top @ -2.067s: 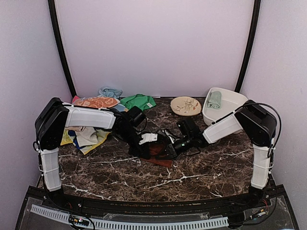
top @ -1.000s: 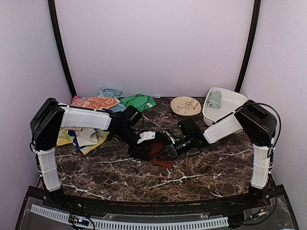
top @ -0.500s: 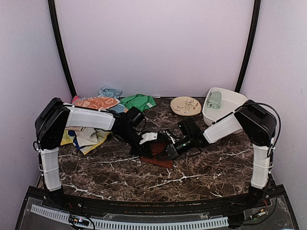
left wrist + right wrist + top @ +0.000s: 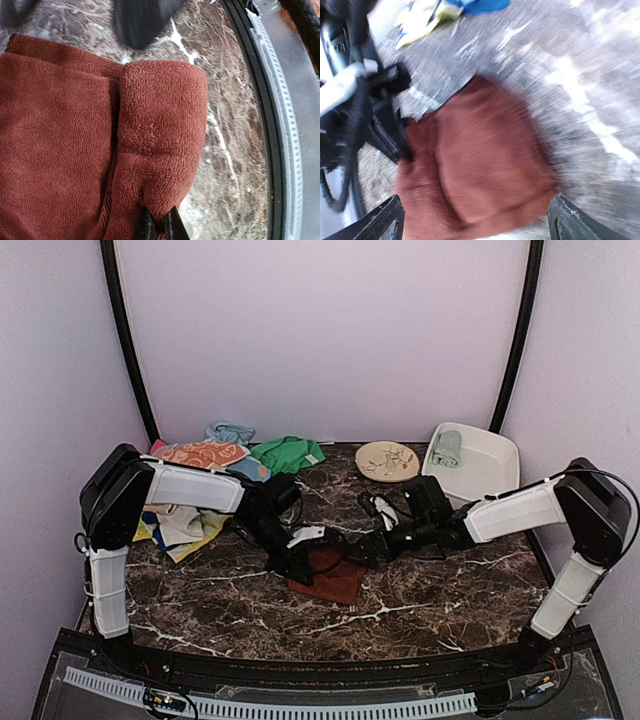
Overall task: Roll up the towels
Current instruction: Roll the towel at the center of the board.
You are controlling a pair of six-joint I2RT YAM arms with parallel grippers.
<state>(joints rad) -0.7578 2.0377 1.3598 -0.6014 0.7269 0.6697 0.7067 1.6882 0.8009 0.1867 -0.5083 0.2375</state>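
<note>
Top view: dark maroon-brown terry towel (image 4: 335, 580) lies mid-table on brown marbled tabletop (image 4: 420, 610), between both arms. Left gripper (image 4: 300, 573) sits at its left edge, right gripper (image 4: 370, 552) just beside its right corner. Pale mint-green towel (image 4: 447, 448) rests in white plastic tub (image 4: 495, 468) at rear right.

Left wrist: left gripper (image 4: 159, 227) clenched, pinching a thick fold of the dark maroon-brown terry towel (image 4: 65, 150).

Right wrist, blurred: right gripper (image 4: 475, 212) released, fingers (image 4: 382, 220) spread wide over the same towel (image 4: 480, 155).
</note>
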